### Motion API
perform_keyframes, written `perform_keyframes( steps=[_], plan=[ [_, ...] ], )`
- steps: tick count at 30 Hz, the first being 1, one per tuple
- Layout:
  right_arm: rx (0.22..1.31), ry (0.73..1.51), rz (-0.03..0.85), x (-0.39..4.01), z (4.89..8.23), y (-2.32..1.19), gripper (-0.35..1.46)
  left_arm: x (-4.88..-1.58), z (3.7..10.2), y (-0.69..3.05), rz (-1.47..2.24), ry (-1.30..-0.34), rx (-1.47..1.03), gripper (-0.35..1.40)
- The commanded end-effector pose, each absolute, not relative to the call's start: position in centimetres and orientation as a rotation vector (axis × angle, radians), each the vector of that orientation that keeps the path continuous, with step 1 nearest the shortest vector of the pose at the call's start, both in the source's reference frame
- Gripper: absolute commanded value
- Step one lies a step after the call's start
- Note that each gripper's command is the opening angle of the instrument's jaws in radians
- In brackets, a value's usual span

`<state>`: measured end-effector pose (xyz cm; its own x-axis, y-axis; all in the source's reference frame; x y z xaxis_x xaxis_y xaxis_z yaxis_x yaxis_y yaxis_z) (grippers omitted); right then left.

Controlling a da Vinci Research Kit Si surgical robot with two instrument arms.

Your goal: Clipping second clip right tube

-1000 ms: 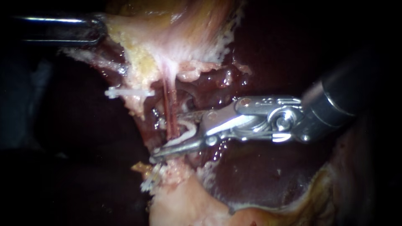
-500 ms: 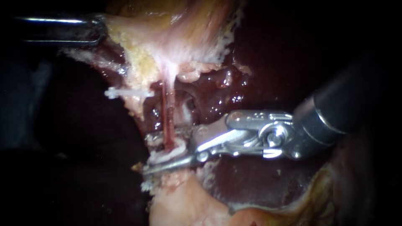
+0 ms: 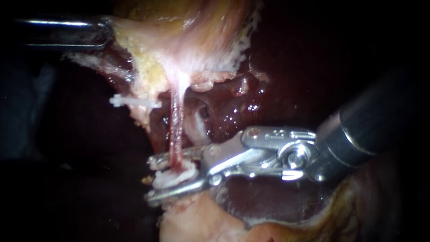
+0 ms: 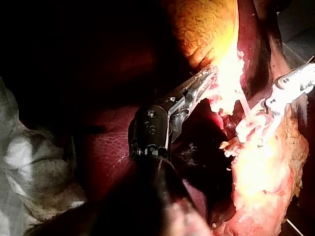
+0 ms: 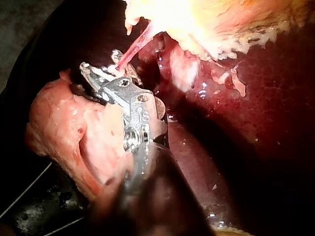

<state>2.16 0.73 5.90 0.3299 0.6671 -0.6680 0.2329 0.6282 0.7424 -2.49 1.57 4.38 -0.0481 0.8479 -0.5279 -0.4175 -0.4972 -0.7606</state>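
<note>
A thin red tube [image 3: 175, 130] runs down from the pale gallbladder [image 3: 179, 40] to the pale tissue below. My right instrument [image 3: 172, 177] comes in from the right. Its jaws stand apart at the tube's lower end, one on each side of it, and hold a white clip [image 3: 179, 175] that wraps the tube. The right wrist view shows the same jaws [image 5: 101, 73] around the tube [image 5: 135, 46]. Another white clip [image 3: 134, 103] sits across the tissue to the left, higher up. My left instrument [image 3: 109, 33] is shut on the gallbladder's edge at the top left, as its own view [image 4: 204, 81] also shows.
Dark red liver [image 3: 277, 58] lies behind and to the right of the tube. A pale fatty mound [image 3: 197, 219] sits just under the right instrument's jaws. Wet raw tissue [image 3: 224, 112] fills the pocket beside the tube.
My right instrument has slid down and to the left along the tube, and its jaws now sit at the tube's lower end. The left instrument has held still.
</note>
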Motion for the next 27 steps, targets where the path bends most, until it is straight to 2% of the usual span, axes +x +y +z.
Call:
perform_keyframes(
  steps=[1,12,16,19,27],
  plan=[
    [0.894,1.237,0.342,2.14,5.92,0.73,0.24,-2.49,4.38,1.57,1.71,-0.513,-1.276,-0.35],
    [0.892,1.229,0.349,2.11,5.99,0.79,-0.13,-2.49,4.39,1.56,1.71,-0.512,-1.276,-0.35],
    [0.906,1.211,0.366,2.11,5.99,0.79,-0.35,-2.49,4.39,1.56,1.71,-0.512,-1.276,-0.35],
    [0.96,1.18,0.422,2.1,6.01,0.79,-0.35,-2.49,4.39,1.56,1.71,-0.512,-1.276,-0.35],
    [0.958,1.148,0.417,2.08,6.06,0.79,-0.35,-2.49,4.39,1.56,1.71,-0.512,-1.276,-0.35]
  ],
)
